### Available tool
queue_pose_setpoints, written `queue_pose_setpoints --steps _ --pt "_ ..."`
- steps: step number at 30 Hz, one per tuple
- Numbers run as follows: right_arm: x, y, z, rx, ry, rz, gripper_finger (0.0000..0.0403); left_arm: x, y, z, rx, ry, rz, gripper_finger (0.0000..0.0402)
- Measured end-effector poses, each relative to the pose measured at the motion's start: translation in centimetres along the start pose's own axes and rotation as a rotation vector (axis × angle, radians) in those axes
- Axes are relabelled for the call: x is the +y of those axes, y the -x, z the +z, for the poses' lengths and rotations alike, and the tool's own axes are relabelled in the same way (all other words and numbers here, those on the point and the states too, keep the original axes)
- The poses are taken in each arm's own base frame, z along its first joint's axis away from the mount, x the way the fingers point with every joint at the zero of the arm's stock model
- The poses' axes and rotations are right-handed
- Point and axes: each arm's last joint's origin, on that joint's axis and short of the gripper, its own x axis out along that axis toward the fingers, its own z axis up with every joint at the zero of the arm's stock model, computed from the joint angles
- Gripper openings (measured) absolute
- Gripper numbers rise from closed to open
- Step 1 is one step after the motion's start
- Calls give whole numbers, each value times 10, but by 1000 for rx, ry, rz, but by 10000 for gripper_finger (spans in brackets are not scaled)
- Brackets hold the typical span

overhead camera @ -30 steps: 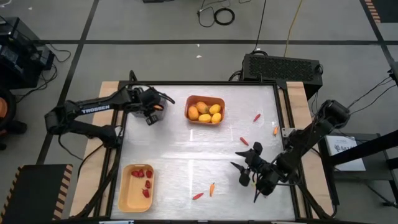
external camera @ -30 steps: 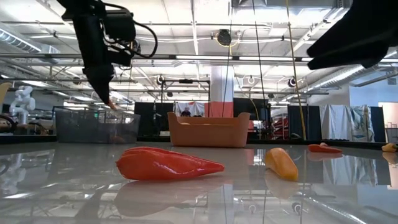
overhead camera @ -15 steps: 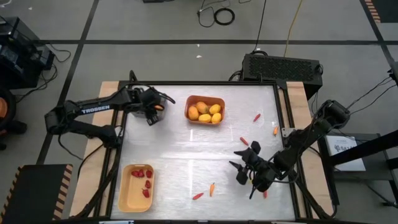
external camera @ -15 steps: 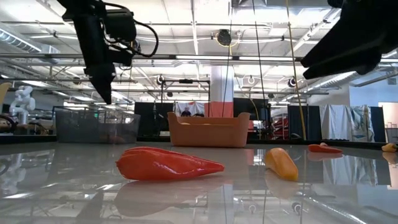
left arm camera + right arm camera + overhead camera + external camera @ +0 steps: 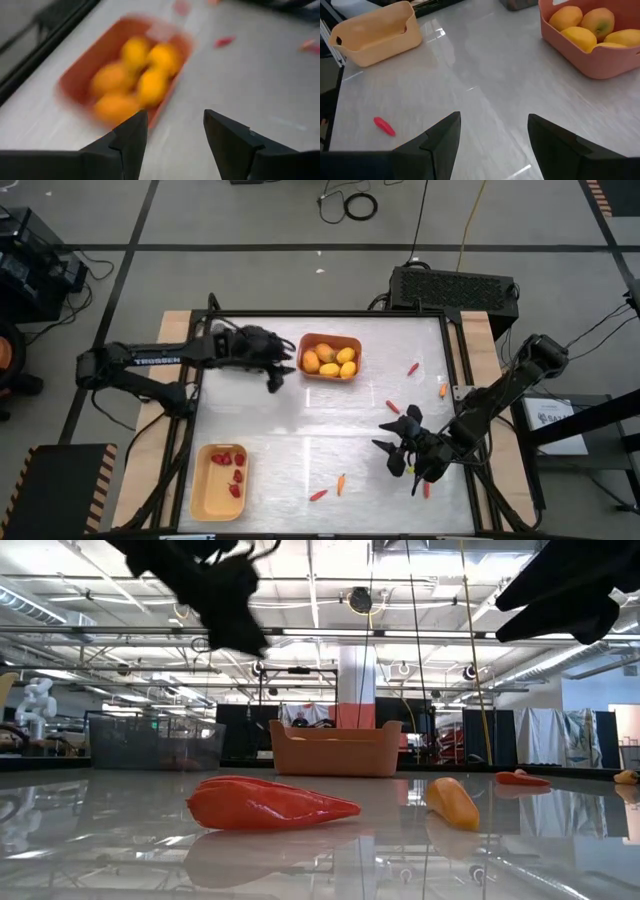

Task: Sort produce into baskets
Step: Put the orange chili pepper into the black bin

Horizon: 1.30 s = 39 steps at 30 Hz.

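1. Sorting is partway done: the orange basket point(image 5: 330, 356) holds the yellow-orange fruits point(image 5: 329, 359), the pale yellow basket point(image 5: 219, 481) holds the red berries point(image 5: 231, 470), and small red and orange peppers lie loose on the table. The grey basket point(image 5: 155, 741) shows in the low view, at the far edge, and at the top edge of the right wrist view.
2. Left gripper point(image 5: 278, 372) hangs just beside the orange basket, fingers spread wide, nothing between them. Wrist view looks straight at the fruit.
3. Right gripper point(image 5: 403, 448) hovers over the right half of the table, fingers wide, empty. Loose peppers near it: one point(image 5: 425, 489) just beside it on the front side, one point(image 5: 392, 406) a little farther back.
4. My read: the next step is picking a pepper. Take the nearest one with the right arm, turn the wrist so the fingers close across the thin axis, come down low, close gently. Thin and smooth, so it will likely skid or roll if nudged.
5. Other peppers: a pair point(image 5: 341, 483) near the front edge, two point(image 5: 412, 368) near the right rear.
6. Table point(image 5: 300, 430) is white, glossy, reflective, black frame. Glare could hide the thin pieces.
7. Room: grey floor with cables, a black box point(image 5: 452, 288) behind the table, ceiling lights and curtains beyond.
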Motion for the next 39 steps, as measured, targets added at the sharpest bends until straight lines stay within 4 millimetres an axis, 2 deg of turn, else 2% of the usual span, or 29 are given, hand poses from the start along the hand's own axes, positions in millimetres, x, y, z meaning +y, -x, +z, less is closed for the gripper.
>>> queue_pose_setpoints --steps 4,8,16,21,24,29,34,39 --pt "-1 0 0 3 3 -2 222 -32 -24 12 -167 -98 -110 201" --pt "-1 0 0 6 -17 -1 222 -57 -58 12 -279 -158 -188 201" --pt "2 2 -4 90 -41 55 222 -104 -131 27 -280 -215 -261 201" --pt "4 14 -3 96 -43 107 222 -136 -173 38 -305 -292 -274 201" --pt "5 22 -2 85 -45 133 222 -149 -198 43 -319 -292 -234 201" --pt "4 29 -2 68 -25 142 222 -155 -242 43 -327 -276 -151 201" --pt "0 38 3 44 -21 150 222 -147 -279 45 -342 -246 -90 201" --pt "-3 52 13 -78 -3 149 222 -138 -309 46 -368 -219 1 201"
